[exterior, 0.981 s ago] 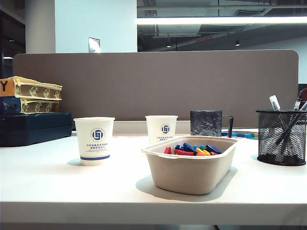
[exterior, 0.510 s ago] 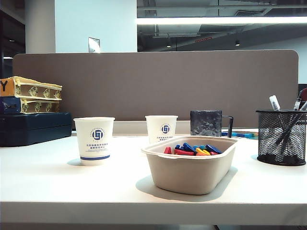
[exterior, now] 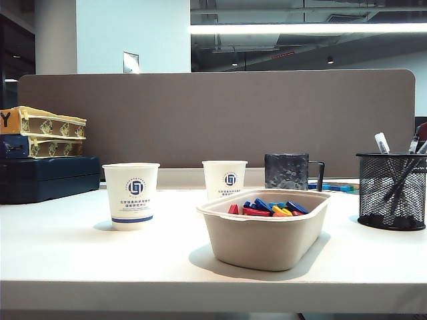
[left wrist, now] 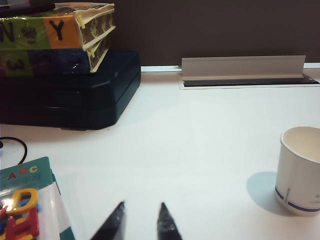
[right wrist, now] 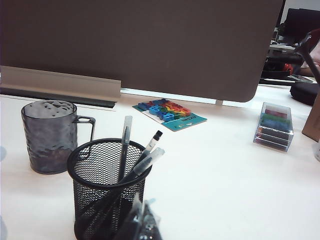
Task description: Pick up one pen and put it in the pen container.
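The right claw [right wrist: 141, 220] is clenched with nothing between its tips, hovering just before the pen container [right wrist: 108, 187]. Inside the container, the pen [right wrist: 124, 145] stands tilted among other pens. At about ten o'clock from the container sits a dark mug [right wrist: 50, 135].

The left claw [left wrist: 141, 225] has its tips slightly parted and grasps nothing, above the bare white surface [left wrist: 190, 150]. A paper cup [left wrist: 300, 170] stands at its two o'clock, a letter pack [left wrist: 22, 200] at nine o'clock, and a dark case [left wrist: 75, 95] at eleven o'clock.
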You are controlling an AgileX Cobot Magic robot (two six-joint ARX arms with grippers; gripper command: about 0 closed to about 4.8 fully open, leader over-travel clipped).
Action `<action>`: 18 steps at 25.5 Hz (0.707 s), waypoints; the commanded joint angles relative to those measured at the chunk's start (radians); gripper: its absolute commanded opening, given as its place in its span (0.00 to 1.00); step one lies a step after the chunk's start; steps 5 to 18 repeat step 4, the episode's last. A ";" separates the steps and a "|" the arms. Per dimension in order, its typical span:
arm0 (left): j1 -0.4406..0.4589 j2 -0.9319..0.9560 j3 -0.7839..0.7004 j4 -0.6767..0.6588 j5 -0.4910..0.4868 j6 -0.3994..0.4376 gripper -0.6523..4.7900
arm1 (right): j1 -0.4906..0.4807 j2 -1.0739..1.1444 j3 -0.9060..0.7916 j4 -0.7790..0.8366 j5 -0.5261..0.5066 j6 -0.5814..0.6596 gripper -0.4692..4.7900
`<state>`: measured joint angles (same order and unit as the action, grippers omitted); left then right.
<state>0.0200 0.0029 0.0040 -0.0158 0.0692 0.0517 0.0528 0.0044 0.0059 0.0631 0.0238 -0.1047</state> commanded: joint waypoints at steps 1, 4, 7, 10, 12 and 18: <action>0.002 0.000 0.003 0.013 0.003 -0.003 0.27 | 0.000 -0.008 -0.005 0.013 0.000 0.000 0.09; 0.002 0.000 0.003 0.013 0.003 -0.003 0.27 | 0.000 -0.008 -0.005 0.013 0.000 0.000 0.09; 0.002 0.000 0.003 0.013 0.003 -0.003 0.27 | 0.000 -0.008 -0.005 0.013 0.000 0.000 0.09; 0.002 0.000 0.003 0.013 0.003 -0.003 0.27 | 0.000 -0.008 -0.005 0.013 0.000 0.000 0.09; 0.002 0.000 0.003 0.013 0.003 -0.003 0.27 | 0.000 -0.008 -0.005 0.013 0.000 0.000 0.09; 0.002 0.000 0.003 0.013 0.003 -0.003 0.27 | 0.000 -0.008 -0.005 0.013 0.000 0.000 0.09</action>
